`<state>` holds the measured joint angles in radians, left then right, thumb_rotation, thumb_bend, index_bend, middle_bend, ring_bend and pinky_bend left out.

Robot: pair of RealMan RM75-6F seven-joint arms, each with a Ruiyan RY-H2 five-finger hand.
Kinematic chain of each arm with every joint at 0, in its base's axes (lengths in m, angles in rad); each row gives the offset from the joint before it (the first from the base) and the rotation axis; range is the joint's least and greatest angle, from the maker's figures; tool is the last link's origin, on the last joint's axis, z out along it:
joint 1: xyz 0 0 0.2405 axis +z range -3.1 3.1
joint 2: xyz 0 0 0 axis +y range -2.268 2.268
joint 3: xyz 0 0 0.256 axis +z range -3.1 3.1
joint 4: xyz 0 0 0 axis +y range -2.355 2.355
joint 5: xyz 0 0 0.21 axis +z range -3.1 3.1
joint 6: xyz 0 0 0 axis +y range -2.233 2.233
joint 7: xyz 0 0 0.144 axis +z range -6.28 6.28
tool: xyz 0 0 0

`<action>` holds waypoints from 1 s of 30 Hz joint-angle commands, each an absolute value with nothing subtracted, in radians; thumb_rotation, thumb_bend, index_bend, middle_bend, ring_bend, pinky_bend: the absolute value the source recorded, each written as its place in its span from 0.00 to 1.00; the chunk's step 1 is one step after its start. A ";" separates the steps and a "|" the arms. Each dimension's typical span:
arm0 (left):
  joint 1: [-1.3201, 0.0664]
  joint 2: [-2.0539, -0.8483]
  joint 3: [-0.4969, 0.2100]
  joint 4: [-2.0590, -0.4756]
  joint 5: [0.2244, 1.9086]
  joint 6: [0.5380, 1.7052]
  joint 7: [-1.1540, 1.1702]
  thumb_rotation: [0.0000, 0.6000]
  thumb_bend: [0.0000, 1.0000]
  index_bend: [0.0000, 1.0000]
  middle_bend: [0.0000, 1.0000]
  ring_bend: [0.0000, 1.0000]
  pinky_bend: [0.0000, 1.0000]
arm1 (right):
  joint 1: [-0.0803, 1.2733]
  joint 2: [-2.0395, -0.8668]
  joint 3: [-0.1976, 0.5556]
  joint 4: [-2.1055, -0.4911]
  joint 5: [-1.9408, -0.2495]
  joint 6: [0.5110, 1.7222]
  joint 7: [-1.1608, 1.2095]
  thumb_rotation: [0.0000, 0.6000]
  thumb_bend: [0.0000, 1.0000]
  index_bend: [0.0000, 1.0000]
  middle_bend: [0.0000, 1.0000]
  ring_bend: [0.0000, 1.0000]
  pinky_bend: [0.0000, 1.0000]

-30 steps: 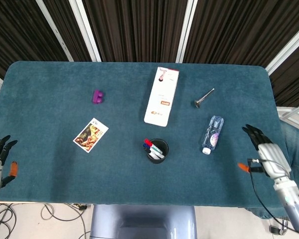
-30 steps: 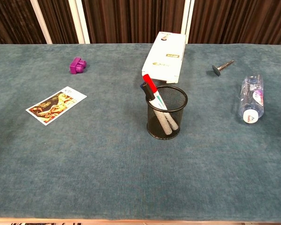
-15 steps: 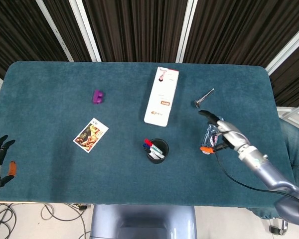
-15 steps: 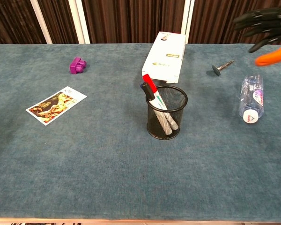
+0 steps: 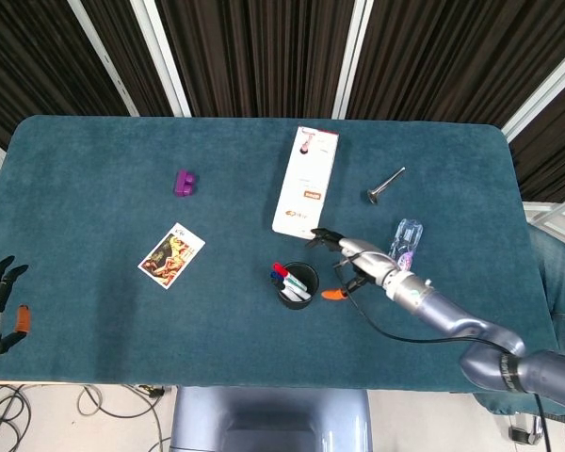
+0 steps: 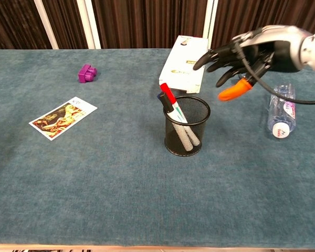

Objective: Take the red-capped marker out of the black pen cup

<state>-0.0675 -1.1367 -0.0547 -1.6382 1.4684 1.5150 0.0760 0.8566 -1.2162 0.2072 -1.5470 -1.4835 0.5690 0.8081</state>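
The right hand [image 6: 240,59], fingers spread and empty, hovers just right of the black pen cup [image 6: 187,126]. The red-capped marker [image 6: 168,95] leans at the cup's left rim; pinch the cap, lift along its tilt.

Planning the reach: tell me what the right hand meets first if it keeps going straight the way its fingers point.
Probably the markers: the right hand, open, points toward the robot's left, above the black pen cup. The red-capped marker stands highest, so it looks first in line, though depth is unclear.
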 commanded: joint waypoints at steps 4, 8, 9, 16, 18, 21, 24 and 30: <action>-0.067 -1.135 -0.057 -1.645 1.458 1.510 0.079 1.00 0.54 0.14 0.05 0.09 0.09 | 0.917 -1.285 0.227 -1.496 -1.367 0.497 0.731 1.00 0.25 0.27 0.00 0.00 0.18; -0.067 -1.134 -0.057 -1.648 1.454 1.507 0.078 1.00 0.54 0.14 0.05 0.09 0.09 | 0.946 -1.303 0.239 -1.474 -1.301 0.464 0.686 1.00 0.29 0.34 0.00 0.00 0.18; -0.067 -1.134 -0.057 -1.648 1.454 1.506 0.078 1.00 0.54 0.14 0.05 0.09 0.09 | 0.950 -1.305 0.241 -1.473 -1.290 0.460 0.681 1.00 0.30 0.36 0.00 0.00 0.18; -0.067 -1.133 -0.058 -1.650 1.451 1.504 0.077 1.00 0.54 0.14 0.05 0.09 0.09 | 0.973 -1.323 0.251 -1.464 -1.222 0.426 0.651 1.00 0.39 0.39 0.00 0.00 0.18; -0.067 -1.133 -0.059 -1.651 1.449 1.504 0.076 1.00 0.54 0.14 0.05 0.09 0.09 | 0.981 -1.333 0.253 -1.454 -1.207 0.416 0.643 1.00 0.39 0.39 0.00 0.00 0.18; -0.067 -1.133 -0.060 -1.651 1.446 1.503 0.074 1.00 0.54 0.14 0.05 0.09 0.09 | 0.988 -1.343 0.262 -1.449 -1.191 0.409 0.638 1.00 0.40 0.39 0.00 0.00 0.18; -0.067 -1.132 -0.060 -1.653 1.444 1.500 0.074 1.00 0.54 0.14 0.05 0.09 0.09 | 0.996 -1.353 0.266 -1.449 -1.182 0.400 0.629 1.00 0.40 0.39 0.00 0.00 0.18; -0.066 -1.132 -0.061 -1.654 1.443 1.502 0.073 1.00 0.54 0.14 0.05 0.09 0.09 | 1.018 -1.383 0.276 -1.426 -1.158 0.386 0.606 1.00 0.40 0.43 0.00 0.00 0.18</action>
<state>-0.0659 -1.1321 -0.0606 -1.6536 1.4426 1.5024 0.0725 1.0153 -1.3799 0.2736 -1.4290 -1.1609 0.3877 0.6094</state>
